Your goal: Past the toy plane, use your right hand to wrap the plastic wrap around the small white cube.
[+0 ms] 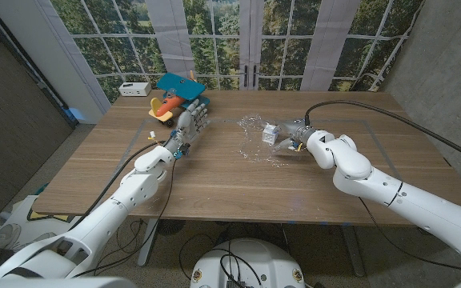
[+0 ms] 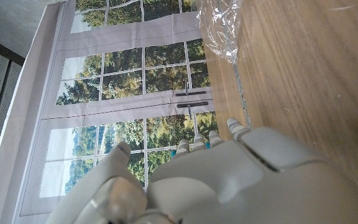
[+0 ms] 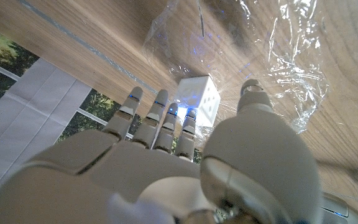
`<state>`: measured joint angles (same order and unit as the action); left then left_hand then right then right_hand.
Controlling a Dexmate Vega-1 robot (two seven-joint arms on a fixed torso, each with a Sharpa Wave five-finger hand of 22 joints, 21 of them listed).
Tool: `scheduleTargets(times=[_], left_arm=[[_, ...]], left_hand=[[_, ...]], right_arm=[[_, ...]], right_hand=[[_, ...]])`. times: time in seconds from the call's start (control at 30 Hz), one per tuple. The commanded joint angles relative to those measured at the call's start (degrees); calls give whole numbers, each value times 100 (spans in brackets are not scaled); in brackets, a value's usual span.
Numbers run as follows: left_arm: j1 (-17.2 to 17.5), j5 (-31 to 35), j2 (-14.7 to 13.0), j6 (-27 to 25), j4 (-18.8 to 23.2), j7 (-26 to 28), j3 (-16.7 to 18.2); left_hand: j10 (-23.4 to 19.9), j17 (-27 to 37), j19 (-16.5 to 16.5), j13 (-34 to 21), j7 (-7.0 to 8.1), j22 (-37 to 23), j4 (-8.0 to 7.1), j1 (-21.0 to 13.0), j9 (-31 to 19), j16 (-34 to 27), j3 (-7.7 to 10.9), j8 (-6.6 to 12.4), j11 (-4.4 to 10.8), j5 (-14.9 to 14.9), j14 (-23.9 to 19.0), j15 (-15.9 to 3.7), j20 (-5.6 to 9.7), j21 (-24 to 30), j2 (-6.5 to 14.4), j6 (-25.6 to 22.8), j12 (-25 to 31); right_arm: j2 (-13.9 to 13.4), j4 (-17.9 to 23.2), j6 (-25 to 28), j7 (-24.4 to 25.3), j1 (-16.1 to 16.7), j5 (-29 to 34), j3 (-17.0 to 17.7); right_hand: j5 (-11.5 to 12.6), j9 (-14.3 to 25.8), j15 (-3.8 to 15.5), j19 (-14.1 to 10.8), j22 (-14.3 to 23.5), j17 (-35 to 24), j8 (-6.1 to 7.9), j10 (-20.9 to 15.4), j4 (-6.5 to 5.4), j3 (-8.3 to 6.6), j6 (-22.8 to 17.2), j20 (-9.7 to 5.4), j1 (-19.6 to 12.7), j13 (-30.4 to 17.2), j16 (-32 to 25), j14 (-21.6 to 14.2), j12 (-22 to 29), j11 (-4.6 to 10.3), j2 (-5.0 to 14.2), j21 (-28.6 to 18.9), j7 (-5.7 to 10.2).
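Observation:
The small white cube [image 1: 270, 132] [image 3: 197, 99] stands on crinkled clear plastic wrap [image 1: 256, 142] [image 3: 284, 56] right of the table's middle. My right hand [image 1: 292, 134] [image 3: 185, 168] reaches to the cube from the right. Its fingertips [image 3: 174, 112] are at the cube's side, the thumb spread apart over the wrap; nothing is clearly pinched. The toy plane [image 1: 176, 94], blue, orange and yellow, sits at the back left. My left hand [image 1: 190, 122] [image 2: 229, 180] stands just in front of it, fingers extended and holding nothing. An edge of the wrap [image 2: 219, 28] shows in the left wrist view.
A small white box [image 1: 134, 88] sits at the table's back left corner beside the plane. Blue tape lines [image 1: 374, 122] mark the wooden table [image 1: 230, 184]. Windows stand behind the far edge.

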<state>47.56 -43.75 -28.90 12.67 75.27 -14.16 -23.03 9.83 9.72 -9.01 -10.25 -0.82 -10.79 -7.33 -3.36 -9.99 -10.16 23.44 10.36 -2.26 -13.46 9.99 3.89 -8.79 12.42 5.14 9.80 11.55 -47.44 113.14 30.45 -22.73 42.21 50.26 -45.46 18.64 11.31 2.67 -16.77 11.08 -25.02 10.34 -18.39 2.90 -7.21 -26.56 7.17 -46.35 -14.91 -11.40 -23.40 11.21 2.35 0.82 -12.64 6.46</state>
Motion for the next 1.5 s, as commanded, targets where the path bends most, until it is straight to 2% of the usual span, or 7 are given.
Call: scheduleTargets(times=[0.03,0.7,0.87,0.97,1.07,1.3,1.5], left_arm=[[11,-9,-7,-9,18,-6,-7],[125,-82,-22,62,82,-27,52],[173,-118,-37,114,106,-78,79],[199,-128,-48,130,130,-95,85],[253,-130,-79,151,185,-81,104],[417,-152,-177,192,362,-8,180],[523,-172,-237,219,472,57,237]], left_hand=[[974,13,25,-17,40,-22,11,-28,-12,-13,-31,26,-23,-14,1009,4,-35,-11,70,619,-14],[968,13,36,-17,45,-22,11,-36,-12,-12,-30,23,-37,-16,1007,8,-35,-8,84,610,-13],[968,13,40,-17,47,-22,11,-37,-12,-15,-30,25,-28,-16,995,7,-39,-7,85,604,-14],[966,13,41,-17,51,-22,11,-37,-12,-16,-30,28,-32,-16,992,5,-37,-7,86,594,-13],[969,13,41,-17,47,-22,11,-38,-12,-14,-31,28,-37,-16,995,7,-35,-7,86,591,-14],[963,13,42,-17,48,-22,12,-39,-12,-14,-33,32,-39,-15,993,9,-38,-7,83,574,-13],[964,13,47,-17,53,-22,14,-41,-13,-14,-35,33,-42,-14,989,7,-38,-6,79,566,-13]], right_arm=[[-76,254,25,973,554,-299,465],[-345,606,-349,1381,800,280,429],[-176,625,-32,379,581,1623,-44],[53,492,48,-397,415,2223,-201],[322,316,110,-1037,277,2714,-291],[970,-285,277,-2199,-11,3681,-394],[1189,-638,248,-2586,-85,4097,-337]], right_hand=[[57,27,302,-1,21,28,76,75,66,-100,-4,6,-123,-10,2,63,-3,2,132,11,3],[157,8,181,102,13,188,156,1059,245,-156,491,17,-229,80,-16,591,-20,197,145,3,607],[191,-5,230,54,12,222,177,998,348,-296,330,-32,-431,114,-47,556,20,183,307,-24,621],[74,-21,22,499,26,177,6,1483,0,-27,741,-4,280,164,-3,1043,-61,23,288,92,597],[3,-15,-106,864,50,134,-11,1809,-347,335,1108,114,1045,186,5,1434,-50,-56,121,121,429],[57,-30,-309,1455,124,80,-39,2649,-676,960,2252,211,1882,187,-10,2197,-59,-338,-301,66,-923],[86,-27,-336,1632,141,59,5,2859,-746,1053,2391,237,2004,175,-12,2399,-56,-390,-298,71,-824]])
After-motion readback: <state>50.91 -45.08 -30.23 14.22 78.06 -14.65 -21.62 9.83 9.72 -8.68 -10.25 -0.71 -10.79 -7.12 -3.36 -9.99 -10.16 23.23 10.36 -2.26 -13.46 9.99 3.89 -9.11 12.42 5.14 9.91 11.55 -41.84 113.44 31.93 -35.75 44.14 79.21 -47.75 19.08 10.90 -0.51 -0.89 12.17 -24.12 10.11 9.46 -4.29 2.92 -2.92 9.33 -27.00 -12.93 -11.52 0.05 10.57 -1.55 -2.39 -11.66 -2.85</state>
